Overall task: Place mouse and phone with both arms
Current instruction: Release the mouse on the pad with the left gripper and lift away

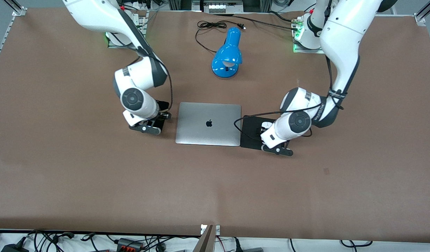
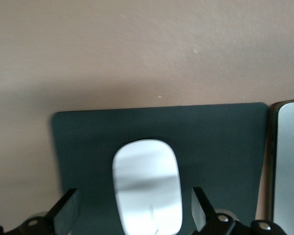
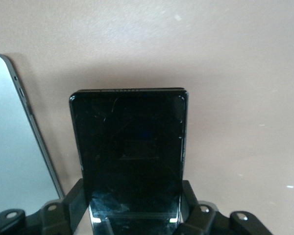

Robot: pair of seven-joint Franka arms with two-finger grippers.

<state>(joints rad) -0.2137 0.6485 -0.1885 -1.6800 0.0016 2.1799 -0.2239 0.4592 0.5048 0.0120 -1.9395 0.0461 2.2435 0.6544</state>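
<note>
The white mouse (image 2: 146,183) lies on the black mouse pad (image 2: 88,142), beside the laptop toward the left arm's end of the table. My left gripper (image 2: 134,208) is low over the pad and open; its fingers (image 2: 68,208) stand apart from the mouse on both sides. A bit of the mouse (image 1: 266,124) shows in the front view by the left gripper (image 1: 267,134). My right gripper (image 3: 132,205) is shut on the black phone (image 3: 130,142), low over the table beside the laptop toward the right arm's end. In the front view the right hand (image 1: 159,119) hides only part of the phone.
A closed silver laptop (image 1: 208,123) lies between the two grippers; its edges also show in the wrist views (image 2: 289,166) (image 3: 14,147). A blue desk lamp (image 1: 227,54) with a black cable (image 1: 211,25) stands farther from the camera.
</note>
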